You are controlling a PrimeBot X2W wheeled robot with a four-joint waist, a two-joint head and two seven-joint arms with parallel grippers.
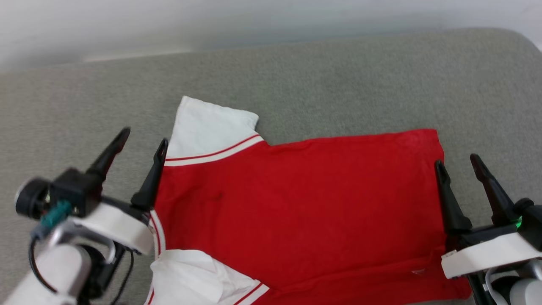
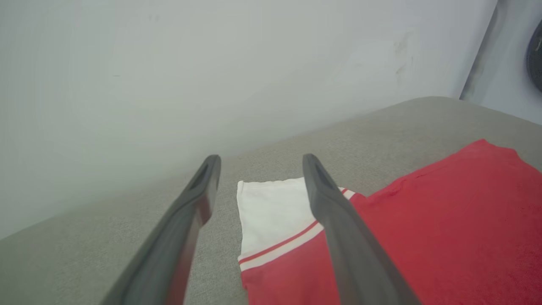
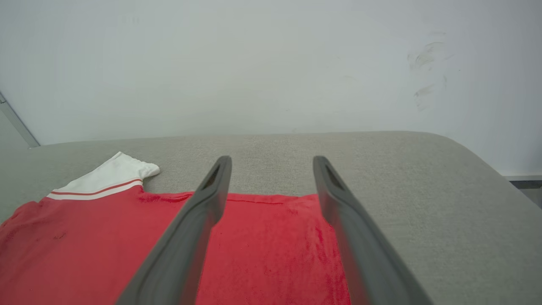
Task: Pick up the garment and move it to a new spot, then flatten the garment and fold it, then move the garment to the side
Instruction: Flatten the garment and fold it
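Observation:
The garment (image 1: 296, 203), a red T-shirt with white sleeves and red-and-white stripe trim, lies spread flat on the grey padded surface, plain red side up, collar end to the left and hem to the right. My left gripper (image 1: 144, 142) hovers open at the shirt's left edge, beside the far white sleeve (image 1: 207, 129). Over the hem's right edge, my right gripper (image 1: 457, 162) also stands open. The left wrist view looks along my left gripper (image 2: 260, 163) at the garment (image 2: 423, 237) and its sleeve. In the right wrist view my right gripper (image 3: 273, 163) is above the garment (image 3: 106, 245).
The grey padded surface (image 1: 322, 80) runs back to a pale wall (image 1: 211, 21). Its rounded right corner (image 3: 487, 169) drops off to the right. Bare grey padding lies behind the shirt and to its left.

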